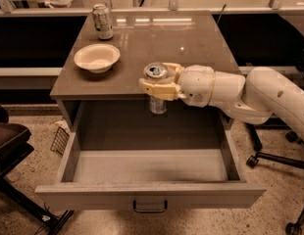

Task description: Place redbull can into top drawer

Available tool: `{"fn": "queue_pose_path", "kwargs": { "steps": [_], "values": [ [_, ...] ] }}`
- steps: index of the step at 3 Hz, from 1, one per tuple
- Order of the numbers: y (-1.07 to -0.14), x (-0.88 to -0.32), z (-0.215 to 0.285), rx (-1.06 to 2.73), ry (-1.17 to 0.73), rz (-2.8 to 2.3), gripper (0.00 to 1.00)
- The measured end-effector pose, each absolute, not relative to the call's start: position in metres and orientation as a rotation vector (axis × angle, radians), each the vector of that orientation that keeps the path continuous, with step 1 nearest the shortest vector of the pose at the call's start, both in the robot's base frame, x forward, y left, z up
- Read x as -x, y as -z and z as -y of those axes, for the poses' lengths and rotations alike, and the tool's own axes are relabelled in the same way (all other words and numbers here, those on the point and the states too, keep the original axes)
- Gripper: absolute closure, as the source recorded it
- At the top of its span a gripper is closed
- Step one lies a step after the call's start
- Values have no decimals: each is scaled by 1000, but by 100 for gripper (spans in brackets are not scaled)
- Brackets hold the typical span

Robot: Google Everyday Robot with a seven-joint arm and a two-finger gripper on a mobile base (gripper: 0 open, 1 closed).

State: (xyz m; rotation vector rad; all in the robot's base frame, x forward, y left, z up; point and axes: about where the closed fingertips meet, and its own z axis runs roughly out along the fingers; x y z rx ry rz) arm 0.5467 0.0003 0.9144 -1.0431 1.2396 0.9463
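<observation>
A pale bowl (pixel 96 58) sits on the bench (pixel 191 38) at left, a mottled can (pixel 102 21) behind it, both left of the claw (pixel 158 81) at the front edge.

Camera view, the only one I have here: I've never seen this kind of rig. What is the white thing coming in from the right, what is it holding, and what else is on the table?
The white thing is a robot arm; the yellowish part at its end is a two-finger gripper. The one camera looks down at the table from the drawer side. The gripper is shut on the redbull can, holding it upright at the table's front edge, above the open top drawer. On the table sit a bowl and, behind it at the back left, a second can.
</observation>
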Motion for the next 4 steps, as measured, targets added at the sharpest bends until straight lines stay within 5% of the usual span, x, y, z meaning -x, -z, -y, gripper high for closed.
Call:
{"fn": "queue_pose_path", "kwargs": {
  "steps": [4],
  "values": [
    [-777, -539, -96, 1106, -1082, -1278, 100]
  ]
}}
